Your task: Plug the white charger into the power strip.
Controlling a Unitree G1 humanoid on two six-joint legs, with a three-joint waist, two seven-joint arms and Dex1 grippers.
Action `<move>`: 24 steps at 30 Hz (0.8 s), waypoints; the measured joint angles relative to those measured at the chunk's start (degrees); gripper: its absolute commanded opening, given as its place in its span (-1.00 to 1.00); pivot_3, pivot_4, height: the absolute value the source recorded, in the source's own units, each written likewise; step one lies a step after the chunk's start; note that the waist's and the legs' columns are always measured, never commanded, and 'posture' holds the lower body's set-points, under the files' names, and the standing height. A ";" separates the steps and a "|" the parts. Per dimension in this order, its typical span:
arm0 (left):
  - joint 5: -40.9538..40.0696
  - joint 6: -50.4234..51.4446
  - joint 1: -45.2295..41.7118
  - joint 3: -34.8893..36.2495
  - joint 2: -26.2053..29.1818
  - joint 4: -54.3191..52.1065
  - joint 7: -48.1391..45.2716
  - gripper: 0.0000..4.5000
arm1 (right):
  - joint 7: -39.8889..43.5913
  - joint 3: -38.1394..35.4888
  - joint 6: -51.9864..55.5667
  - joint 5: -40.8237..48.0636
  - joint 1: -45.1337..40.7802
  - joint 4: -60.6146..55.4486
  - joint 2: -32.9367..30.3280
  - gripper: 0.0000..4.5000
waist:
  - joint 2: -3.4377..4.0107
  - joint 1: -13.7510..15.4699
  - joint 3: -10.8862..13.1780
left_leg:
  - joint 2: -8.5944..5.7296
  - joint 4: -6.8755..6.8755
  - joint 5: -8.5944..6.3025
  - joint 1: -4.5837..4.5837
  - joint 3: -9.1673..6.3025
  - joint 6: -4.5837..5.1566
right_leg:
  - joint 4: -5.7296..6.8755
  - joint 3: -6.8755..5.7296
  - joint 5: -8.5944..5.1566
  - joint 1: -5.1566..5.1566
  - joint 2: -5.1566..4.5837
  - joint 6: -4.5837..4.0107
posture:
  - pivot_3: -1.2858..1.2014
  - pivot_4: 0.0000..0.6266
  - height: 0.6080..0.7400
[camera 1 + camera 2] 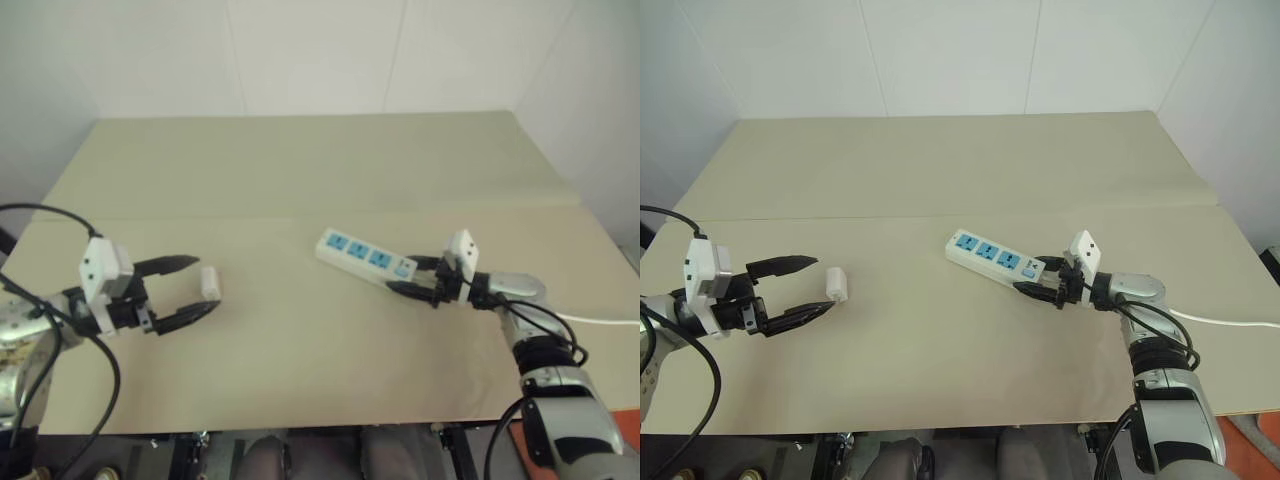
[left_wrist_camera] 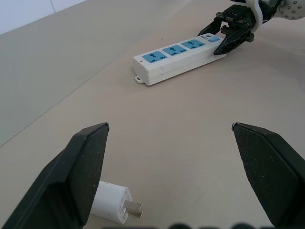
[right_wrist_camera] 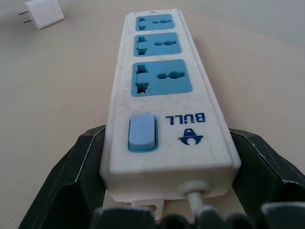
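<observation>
The task is at an early stage: nothing is plugged in yet, and all three blue sockets of the power strip (image 1: 366,257) stand empty. The strip lies flat on the table (image 1: 300,160), a little right of centre, running from about ten o'clock at its free end toward four o'clock at its switch end, where its thin white cable (image 1: 600,321) trails off toward three o'clock. The right gripper (image 1: 412,277) sits at that switch end with one black finger along each long side of the strip; in the right wrist view both fingers (image 3: 71,176) press close against the casing, so I judge the strip is clamped or very nearly so, steadied for the insertion. The white charger (image 1: 210,282) lies on its side on the table, well apart from the strip, off at about nine o'clock from it, with its metal prongs bare and not yet turned toward any socket. The left gripper (image 1: 200,284) has its jaws spread wide, still well above the table, and in the left wrist view the charger (image 2: 114,205) rests just beside one finger without being pinched. So what seems done is the bracing of the strip; what is left is coming down to the charger, closing on it, lifting it, carrying it across toward three o'clock, lining the prongs up over a socket and pushing them home.
</observation>
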 measured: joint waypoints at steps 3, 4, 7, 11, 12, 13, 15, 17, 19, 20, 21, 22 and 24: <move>0.00 0.04 -0.37 -0.03 -0.06 0.00 0.44 1.00 | 0.04 -0.06 -0.33 0.00 0.00 0.20 0.02 0.53 | 0.00 0.00 0.00 | 0.00 0.00 0.00 0.00 0.00 0.00 | 0.00 0.00 0.00 0.01 0.00 0.00 | 0.03 -0.52 1.00; 0.00 0.21 -0.42 -0.03 -0.13 -0.02 1.06 1.00 | 0.07 -0.06 -0.44 0.00 0.03 0.20 0.02 0.53 | 0.00 0.00 0.00 | 0.00 0.00 0.00 0.00 0.00 0.00 | 0.00 0.00 0.00 0.01 0.00 0.00 | 0.03 -0.52 1.00; -0.12 4.09 -1.91 -0.10 -0.98 -0.63 5.92 1.00 | 1.52 -0.24 -0.59 0.11 1.60 -1.92 -0.79 0.53 | 0.00 0.21 0.00 | 0.00 0.00 -0.01 -0.02 -0.04 0.01 | 0.02 -0.02 0.00 0.01 0.00 0.00 | 0.03 -0.52 1.00; -0.15 11.90 -5.52 -0.25 -1.04 -3.38 14.88 1.00 | 6.17 0.31 -0.19 0.39 4.07 -8.08 -2.61 0.53 | 0.00 0.19 0.00 | -0.01 0.06 -0.01 -0.11 -0.05 0.01 | 0.01 -0.03 0.01 -0.02 -0.02 0.02 | 0.03 -0.52 1.00; -0.10 13.91 -6.76 -0.42 -1.05 -4.54 17.44 1.00 | 7.57 0.59 0.22 0.68 4.44 -10.11 -3.27 0.53 | 0.00 0.19 0.00 | -0.01 0.06 0.00 -0.11 -0.06 0.01 | 0.01 -0.03 0.01 -0.03 -0.02 0.03 | 0.03 -0.52 1.00; -0.09 15.44 -7.77 -0.55 -1.13 -5.51 19.47 1.00 | 8.55 0.73 0.64 1.06 4.56 -11.74 -3.77 0.53 | 0.00 0.11 0.00 | -0.01 0.05 0.00 -0.10 -0.06 0.00 | 0.02 -0.03 0.01 -0.03 -0.01 0.02 | 0.03 -0.52 1.00; 0.01 19.46 -11.03 -1.20 -2.14 -7.82 24.98 1.00 | 10.73 1.12 2.26 1.89 4.98 -15.42 -5.33 0.53 | -0.01 0.11 0.00 | -0.01 0.06 0.00 -0.10 -0.06 0.01 | 0.03 -0.03 0.01 -0.03 0.01 0.02 | 0.03 -0.52 1.00; 0.00 25.12 -15.01 -1.68 -3.41 -9.98 31.49 1.00 | 12.54 2.50 5.26 2.32 5.19 -19.02 -6.95 0.53 | -0.01 0.14 0.00 | -0.02 0.09 0.00 -0.12 -0.07 0.01 | 0.07 -0.02 0.01 -0.03 0.02 0.02 | 0.03 -0.52 1.00; -0.69 33.00 -20.08 -1.95 -4.85 -12.31 38.58 1.00 | 14.05 4.37 8.86 2.35 5.80 -22.42 -8.26 0.53 | -0.02 0.20 0.00 | -0.05 0.15 -0.01 -0.18 -0.11 0.01 | 0.08 -0.03 0.02 -0.03 0.02 0.03 | 0.03 -0.52 1.00; -1.46 37.77 -23.16 -1.93 -6.02 -13.45 42.30 1.00 | 14.49 5.51 10.48 2.28 6.20 -23.87 -8.80 0.53 | -0.02 0.24 0.01 | -0.06 0.19 0.00 -0.21 -0.12 0.01 | 0.11 -0.03 0.02 -0.03 0.02 0.03 | 0.03 -0.52 1.00; -2.10 40.99 -24.98 -1.91 -6.57 -14.53 44.65 1.00 | 14.78 6.32 11.50 2.26 6.37 -24.65 -8.87 0.53 | -0.03 0.24 0.01 | -0.07 0.23 0.00 -0.23 -0.14 0.01 | 0.09 -0.05 0.02 -0.04 0.02 0.04 | 0.03 -0.52 1.00; -2.86 45.40 -27.13 -1.87 -7.25 -15.78 47.12 1.00 | 15.17 7.35 12.52 2.25 6.68 -25.48 -9.10 0.53 | -0.03 0.19 0.01 | -0.10 0.23 0.00 -0.24 -0.14 0.00 | 0.10 -0.03 0.02 -0.06 0.02 0.04 | 0.03 -0.52 1.00; -4.13 56.68 -33.11 -1.40 -9.43 -15.84 50.76 1.00 | 15.77 8.18 13.62 2.27 7.04 -25.87 -9.47 0.53 | -0.03 0.22 0.01 | -0.14 0.29 0.00 -0.28 -0.17 -0.01 | 0.13 -0.04 0.02 -0.10 0.01 0.04 | 0.03 -0.52 1.00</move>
